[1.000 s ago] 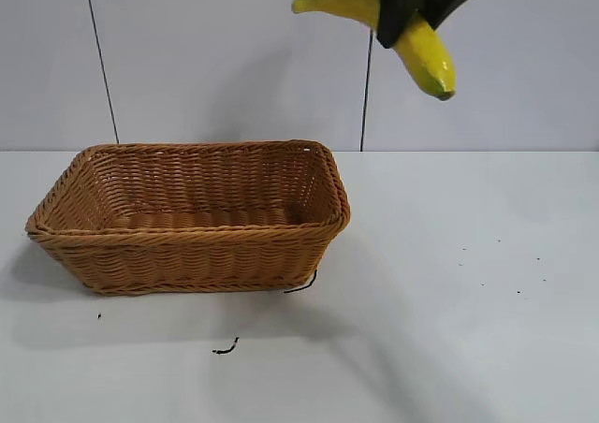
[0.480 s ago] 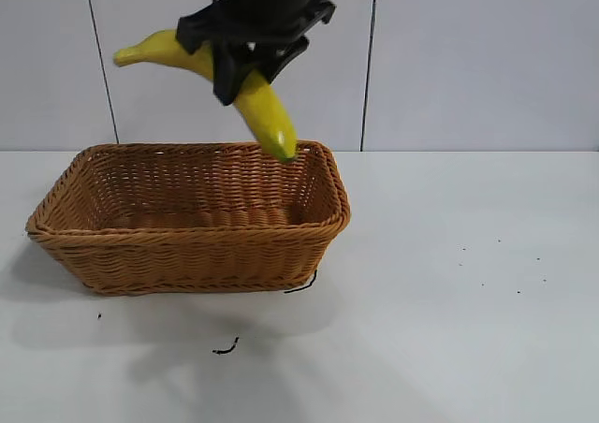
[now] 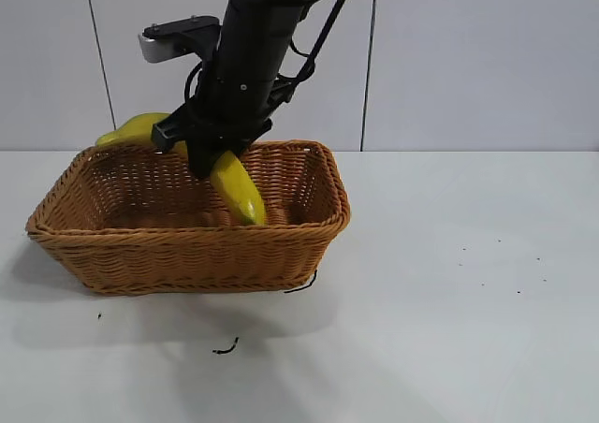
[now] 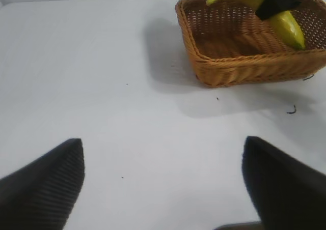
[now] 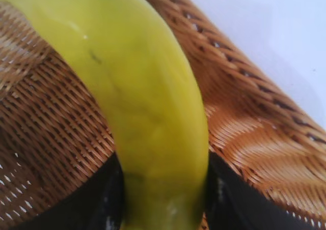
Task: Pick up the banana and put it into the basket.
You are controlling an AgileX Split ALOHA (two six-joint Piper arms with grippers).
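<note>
The tan woven basket (image 3: 192, 255) stands on the white table at the left of the exterior view. My right gripper (image 3: 208, 147) is shut on the yellow banana (image 3: 239, 191) near its middle and holds it tilted inside the basket's mouth, one end low in the basket, the other end (image 3: 131, 128) sticking up over the far rim. The right wrist view shows the banana (image 5: 142, 103) between the black fingers (image 5: 232, 199) above the basket's weave (image 5: 46, 138). My left gripper (image 4: 163, 184) is open and empty, well away from the basket (image 4: 244, 67) over bare table.
Small dark scraps lie on the table in front of the basket (image 3: 225, 348) and at its front right corner (image 3: 301, 285). A white wall with vertical seams stands behind the table. The table stretches bare to the right of the basket.
My right gripper has carried the banana from high at the upper right leftward and down, from above the basket's rim into its mouth. The basket has not moved.
</note>
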